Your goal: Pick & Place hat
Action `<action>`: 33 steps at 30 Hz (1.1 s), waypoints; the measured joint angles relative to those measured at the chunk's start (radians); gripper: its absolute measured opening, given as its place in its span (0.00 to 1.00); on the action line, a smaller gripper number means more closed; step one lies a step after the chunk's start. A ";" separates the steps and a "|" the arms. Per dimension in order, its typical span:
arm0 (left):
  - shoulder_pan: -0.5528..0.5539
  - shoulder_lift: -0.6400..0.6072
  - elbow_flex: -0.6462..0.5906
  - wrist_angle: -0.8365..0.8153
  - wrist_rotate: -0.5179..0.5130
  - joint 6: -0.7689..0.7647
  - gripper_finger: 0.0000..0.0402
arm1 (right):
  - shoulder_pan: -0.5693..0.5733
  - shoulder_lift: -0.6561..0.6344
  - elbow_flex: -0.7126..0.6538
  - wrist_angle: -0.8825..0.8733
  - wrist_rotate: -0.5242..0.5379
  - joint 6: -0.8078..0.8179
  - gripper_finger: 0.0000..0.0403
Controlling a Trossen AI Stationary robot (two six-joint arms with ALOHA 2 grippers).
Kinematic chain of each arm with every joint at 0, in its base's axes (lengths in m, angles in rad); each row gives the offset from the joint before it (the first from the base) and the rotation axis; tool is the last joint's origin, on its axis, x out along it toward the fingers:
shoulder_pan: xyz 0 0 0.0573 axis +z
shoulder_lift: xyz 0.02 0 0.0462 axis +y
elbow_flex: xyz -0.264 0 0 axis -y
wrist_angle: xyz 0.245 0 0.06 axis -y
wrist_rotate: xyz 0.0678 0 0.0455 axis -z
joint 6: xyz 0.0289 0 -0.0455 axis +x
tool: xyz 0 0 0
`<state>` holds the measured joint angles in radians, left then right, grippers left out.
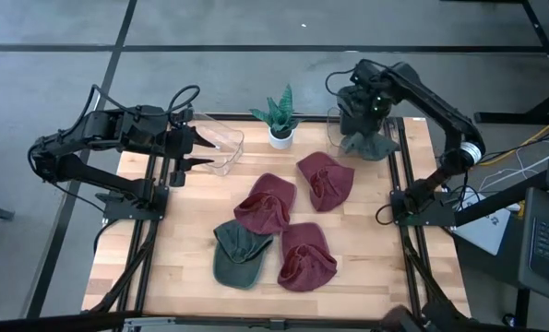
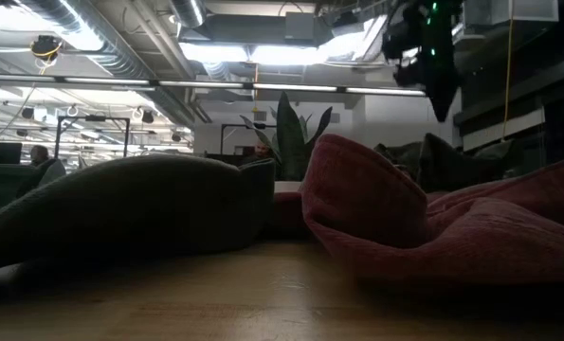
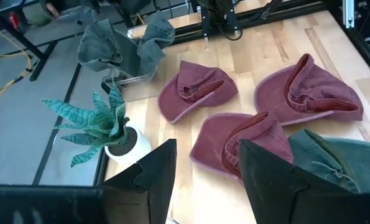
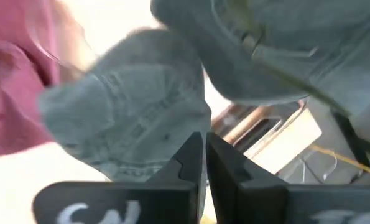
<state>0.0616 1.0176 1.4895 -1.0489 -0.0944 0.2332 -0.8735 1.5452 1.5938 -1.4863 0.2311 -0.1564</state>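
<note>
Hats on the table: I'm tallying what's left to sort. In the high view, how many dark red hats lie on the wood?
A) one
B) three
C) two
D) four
B: three dark red hats lie on the table, beside one green hat; another green hat hangs at the right end effector, over the back right corner.
</note>
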 joint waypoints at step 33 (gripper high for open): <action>0.000 0.000 0.000 0.058 -0.012 0.016 0.43 | 0.809 -0.395 -0.406 0.269 0.320 0.498 0.02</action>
<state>0.0616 1.0172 1.4895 -0.9905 -0.1064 0.2493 -0.0647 1.1507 1.1877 -1.2170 0.5511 0.3414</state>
